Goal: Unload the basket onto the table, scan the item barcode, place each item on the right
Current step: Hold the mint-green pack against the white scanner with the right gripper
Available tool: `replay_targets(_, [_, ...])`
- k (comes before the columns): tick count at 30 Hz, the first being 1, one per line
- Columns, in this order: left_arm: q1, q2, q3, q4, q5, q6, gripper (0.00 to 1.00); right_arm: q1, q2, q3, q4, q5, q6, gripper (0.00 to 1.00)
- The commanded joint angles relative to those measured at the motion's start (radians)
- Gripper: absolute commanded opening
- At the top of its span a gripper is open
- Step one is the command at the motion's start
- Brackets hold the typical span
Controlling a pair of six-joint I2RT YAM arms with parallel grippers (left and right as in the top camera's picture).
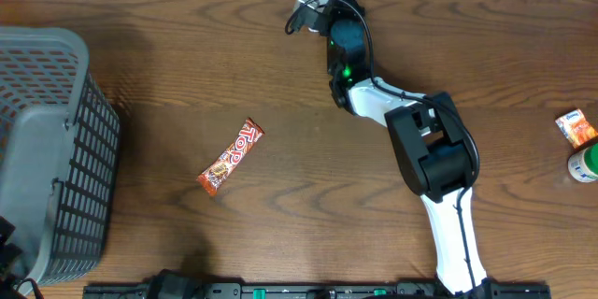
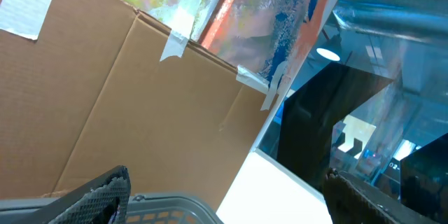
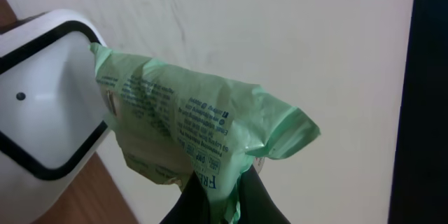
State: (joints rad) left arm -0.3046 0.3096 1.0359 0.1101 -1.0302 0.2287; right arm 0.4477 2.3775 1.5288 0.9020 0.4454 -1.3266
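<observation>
The camera tilts upward. A brown cardboard sheet (image 2: 126, 105) fills the left, with a white paper (image 2: 24, 3) stuck at its top left corner and strips of clear tape (image 2: 178, 31) along its upper edge. Behind it stands a paint-smeared panel (image 2: 273, 14). Dark glass (image 2: 329, 112) lies right. Two black fingers (image 2: 105, 194) stand wide apart at the bottom corners, above a grey basket rim (image 2: 168, 201).

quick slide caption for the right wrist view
A green packet pinched by the right gripper beside the white scanner.
</observation>
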Motion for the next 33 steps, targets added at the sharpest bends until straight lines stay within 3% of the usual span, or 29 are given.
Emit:
replay_targets(1, [-0.002, 0.007, -0.004, 0.003, -0.011, -0.005, 0.88, 0.022, 0.062, 0.036, -0.001, -0.026, -0.121, 0.01])
replay_targets(7, [-0.002, 0.007, -0.004, 0.003, -0.011, -0.005, 0.88, 0.035, 0.130, 0.035, -0.009, -0.021, -0.205, 0.01])
replay_targets(21, [-0.002, 0.008, -0.004, 0.000, -0.018, -0.005, 0.88, 0.103, 0.160, 0.034, -0.097, 0.080, -0.208, 0.01])
replay_targets(33, [-0.002, 0.008, -0.004, -0.001, -0.018, -0.005, 0.88, 0.103, 0.015, 0.034, -0.170, 0.119, -0.207, 0.01])
